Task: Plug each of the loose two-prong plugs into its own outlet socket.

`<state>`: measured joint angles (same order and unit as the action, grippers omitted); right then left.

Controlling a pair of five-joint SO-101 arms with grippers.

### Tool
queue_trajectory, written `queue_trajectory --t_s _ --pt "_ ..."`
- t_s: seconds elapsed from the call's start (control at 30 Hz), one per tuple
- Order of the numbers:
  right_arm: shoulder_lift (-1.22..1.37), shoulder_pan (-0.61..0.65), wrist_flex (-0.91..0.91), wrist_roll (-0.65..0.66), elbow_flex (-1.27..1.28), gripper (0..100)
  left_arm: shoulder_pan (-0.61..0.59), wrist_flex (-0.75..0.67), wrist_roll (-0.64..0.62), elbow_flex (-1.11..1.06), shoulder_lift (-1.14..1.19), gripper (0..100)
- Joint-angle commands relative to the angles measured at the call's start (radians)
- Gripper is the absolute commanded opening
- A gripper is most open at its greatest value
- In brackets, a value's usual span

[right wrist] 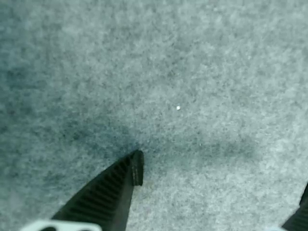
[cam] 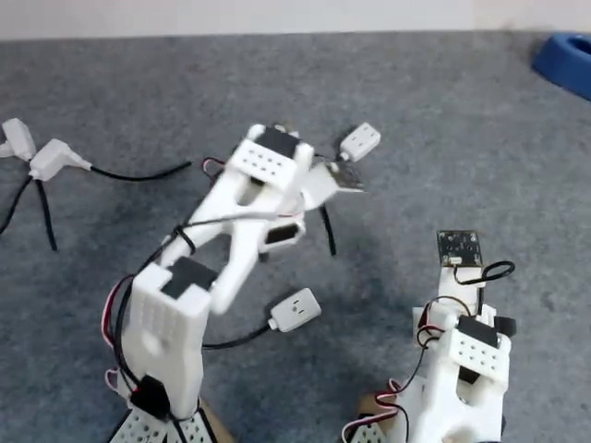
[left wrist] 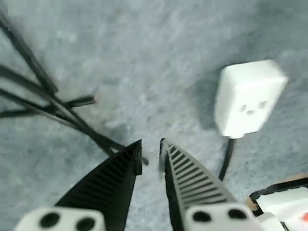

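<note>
A grey carpeted table (cam: 480,138), seen from above. The left arm (cam: 166,323) stretches from 7 o'clock toward the centre. The left gripper (left wrist: 150,148) has its fingers a narrow gap apart and holds nothing, near a white outlet socket (cam: 360,140) at 6 o'clock. The right arm (cam: 466,360) sits at 5 o'clock, and the right gripper (right wrist: 221,175) is spread wide over the carpet. A second outlet socket (cam: 295,309) lies at 1 o'clock. Two loose white plugs (cam: 55,159) on black cables (cam: 138,173) lie at 9 o'clock, well apart from both sockets.

Grey felt table (cam: 443,120) with plugs (cam: 54,158), sockets (cam: 297,310)
</note>
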<state>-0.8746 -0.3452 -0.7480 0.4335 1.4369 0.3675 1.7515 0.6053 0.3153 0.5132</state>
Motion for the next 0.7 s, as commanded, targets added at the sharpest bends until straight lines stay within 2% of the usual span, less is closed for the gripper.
queue_trajectory --t_s 0.0,0.27,0.53,0.67 --pt "-0.004 0.007 0.004 0.011 0.002 47.5 0.105 -0.048 -0.025 -0.093 -0.137 8" --pt "-0.004 0.008 0.004 0.011 0.002 47.5 0.226 -0.219 -0.051 -0.421 -0.275 8" --pt "-0.004 0.01 0.004 0.011 0.002 47.5 0.134 -0.365 -0.046 -0.545 -0.288 9" --pt "-0.004 0.01 0.004 0.011 0.002 47.5 0.099 -0.384 -0.038 -0.544 -0.286 9"
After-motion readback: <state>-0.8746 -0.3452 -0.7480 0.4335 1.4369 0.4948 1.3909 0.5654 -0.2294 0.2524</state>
